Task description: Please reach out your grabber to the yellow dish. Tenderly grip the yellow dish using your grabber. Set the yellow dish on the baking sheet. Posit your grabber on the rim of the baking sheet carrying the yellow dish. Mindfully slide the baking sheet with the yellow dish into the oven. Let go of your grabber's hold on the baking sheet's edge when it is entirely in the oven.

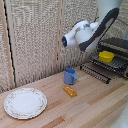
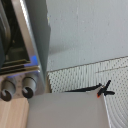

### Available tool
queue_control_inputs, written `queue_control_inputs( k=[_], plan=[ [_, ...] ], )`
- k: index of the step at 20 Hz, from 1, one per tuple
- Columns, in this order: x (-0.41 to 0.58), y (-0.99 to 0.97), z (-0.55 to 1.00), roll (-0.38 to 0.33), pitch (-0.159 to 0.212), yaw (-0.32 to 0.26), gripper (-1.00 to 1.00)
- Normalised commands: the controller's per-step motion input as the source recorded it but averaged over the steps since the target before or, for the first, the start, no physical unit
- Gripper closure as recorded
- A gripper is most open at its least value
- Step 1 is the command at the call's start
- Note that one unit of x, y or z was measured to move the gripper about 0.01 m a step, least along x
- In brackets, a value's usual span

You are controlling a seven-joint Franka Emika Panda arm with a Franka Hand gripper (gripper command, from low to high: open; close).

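Writing: we can read no brand, label or lettering on anything in either view; the pictures are too soft for that.
Arm: we see the white-and-grey arm (image 1: 92,31) coming down from the top of the exterior view, bent at a dark joint, its rounded white end pointing toward that view's left, with a small dark-blue face at the tip.
Pincer: we cannot find its fingers in either view, so we cannot tell whether it is open or closed; nothing shows it holding anything.
Yellow dish (image 1: 105,56): we see it sitting on the baking sheet, inside the mouth of the oven, at the exterior view's right.
Baking sheet (image 1: 116,63): dark wire bars, lying level under the dish within the oven opening.
Oven (image 1: 118,46): black and silver, on the surface at the exterior view's right; its door (image 1: 95,73) hangs open and down toward the front. In the wrist view we see its silver front edge, a small blue light and two round grey knobs (image 2: 19,86).
Blue cup (image 1: 70,76): upright on the wooden surface (image 1: 95,105), near the open door.
Orange block (image 1: 70,91): lying flat, just in front of the cup.
White patterned plate (image 1: 25,103): well apart, at the exterior view's left.
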Motion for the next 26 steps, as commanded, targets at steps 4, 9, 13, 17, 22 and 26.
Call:
queue_control_inputs(
  k=[4,9,13,17,22,26],
  plan=[
    [0.111,-0.32,-0.49,0.006,0.004,0.027,-1.00],
    [-0.094,-0.07,-0.25,0.021,0.049,-0.071,-1.00],
    [-0.074,-0.16,-0.03,0.189,0.021,-0.067,-1.00],
    [0.000,-0.35,0.00,0.348,0.001,-0.039,-1.00],
    [0.000,-0.45,0.08,0.341,0.000,-0.001,-1.00],
    [0.000,-0.44,0.03,0.145,0.015,0.000,-1.00]
  ],
)
